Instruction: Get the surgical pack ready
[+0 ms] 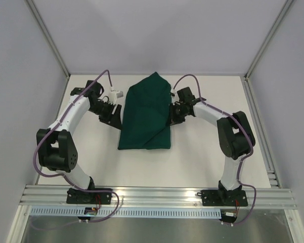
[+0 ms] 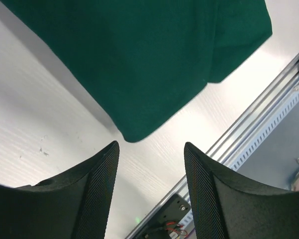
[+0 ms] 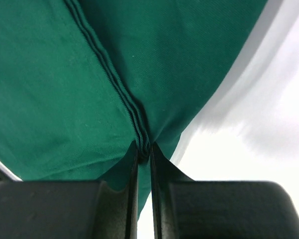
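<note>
- Drape [image 3: 89,74]: its stitched hem runs straight in betw. the R gripper [image 3: 143,154] jaws. They're nearly closed w/ only a sliver of gap, pinching the stacked hem layers at the very tips.
- L gripper [image 2: 150,145]: jaws wide apart, nothing betw. them. A drape corner lies just beyond the tips, not touching.
- Risk at the R jaws: the bite looks shallow and is on a thin hem. A hard pull could slip it out, or bring only some layers so the fold opens unevenly.
- Risk ahead of the L jaws: the corner lies flat on the table [image 2: 40,124]. Closing short grabs air; going too low scrapes the top.
- Risk farther out: w/ only R holding, a one-sided pull may drag the whole bundle instead of spreading it.
- Look near the R jaws: dark green woven cloth, matte, w/ parallel seam ridges leading away from the tips.
- Look beyond both: from overhead the drape is folded over itself, narrower at the far end, w/ a diagonal crease. It lies mid-table betw. the two grippers, L just off its one edge.
- Beyond the corner, right of the L jaws: alu rail [image 2: 258,124].
</note>
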Robot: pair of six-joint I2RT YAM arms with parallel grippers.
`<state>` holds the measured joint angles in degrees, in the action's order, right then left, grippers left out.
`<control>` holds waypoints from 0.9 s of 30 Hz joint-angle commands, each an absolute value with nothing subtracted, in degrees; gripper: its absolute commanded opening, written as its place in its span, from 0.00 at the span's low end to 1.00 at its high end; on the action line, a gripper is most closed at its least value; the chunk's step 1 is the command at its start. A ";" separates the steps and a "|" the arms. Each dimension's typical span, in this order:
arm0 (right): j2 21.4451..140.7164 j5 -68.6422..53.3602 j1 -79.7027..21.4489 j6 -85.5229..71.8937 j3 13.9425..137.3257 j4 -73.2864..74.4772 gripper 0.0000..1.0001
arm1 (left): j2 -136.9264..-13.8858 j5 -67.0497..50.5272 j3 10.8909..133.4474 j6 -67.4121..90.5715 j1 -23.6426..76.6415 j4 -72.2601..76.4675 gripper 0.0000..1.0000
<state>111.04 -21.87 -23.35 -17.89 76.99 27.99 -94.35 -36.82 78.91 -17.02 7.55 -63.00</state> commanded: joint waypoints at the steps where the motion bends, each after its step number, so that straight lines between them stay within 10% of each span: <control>1: 109.43 -27.42 -27.33 -9.23 73.04 34.54 0.00 | -94.39 -37.45 79.72 -15.48 5.89 -61.62 0.63; 8: 103.19 -30.67 -28.83 -5.54 66.71 38.57 0.01 | -98.43 -34.54 81.47 -8.88 5.71 -55.99 0.63; 17: 103.62 -25.58 -24.71 -10.19 81.11 42.89 0.53 | -108.10 -25.50 89.28 -4.22 5.27 -51.07 0.64; 27: 125.03 -17.66 -21.09 -15.29 105.43 43.67 0.53 | -117.77 -21.45 93.69 -1.32 3.60 -49.83 0.64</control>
